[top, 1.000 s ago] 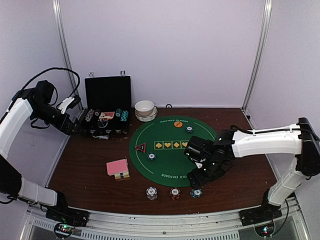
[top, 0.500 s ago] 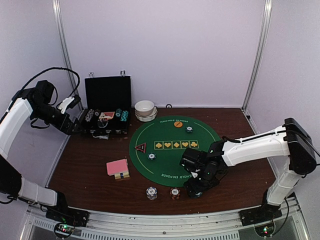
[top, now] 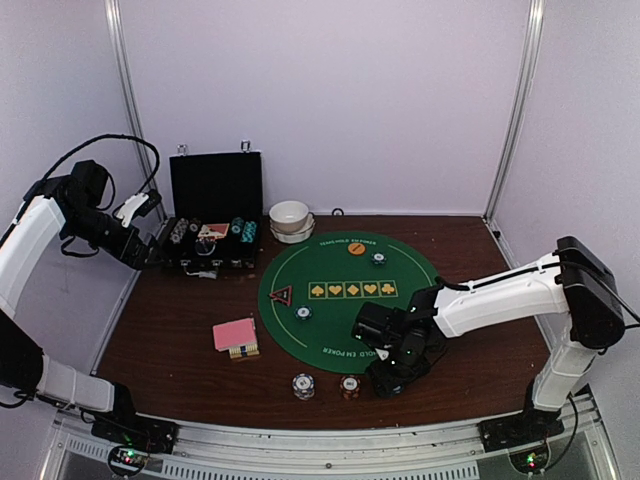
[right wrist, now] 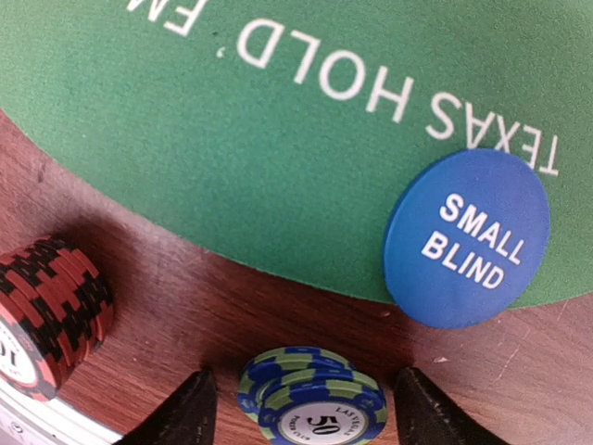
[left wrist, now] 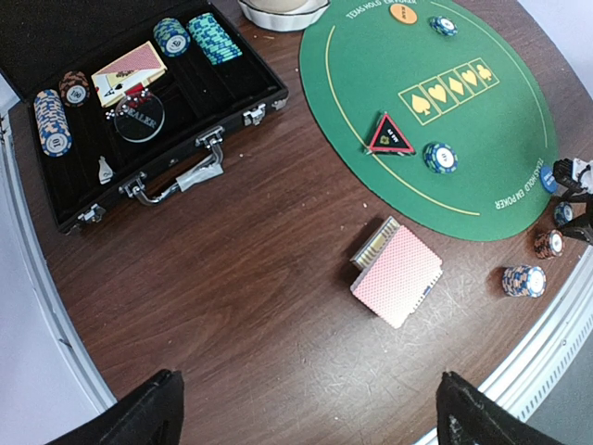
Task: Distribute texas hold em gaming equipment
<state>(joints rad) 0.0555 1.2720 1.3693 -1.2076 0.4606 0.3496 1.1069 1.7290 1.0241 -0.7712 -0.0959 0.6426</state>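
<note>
The right gripper [top: 388,378] is lowered around the blue-green chip stack [right wrist: 315,403] beside the green mat's [top: 345,315] near edge, its jaws spread either side without touching it. The left gripper [left wrist: 310,417] is hanging with jaws wide apart, empty. Marker tokens [left wrist: 390,136] are lying out, but the cards [left wrist: 397,274] are sitting undealt on the desk [left wrist: 232,278], so the task seems about midway.

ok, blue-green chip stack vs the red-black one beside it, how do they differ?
Blue-green striped chip stack: marked 50, between the jaws of the right gripper, chips staggered. Red-black striped chip stack: outside the jaws, chips tidier. Both stand on the brown wooden table just off the green felt mat.
</note>
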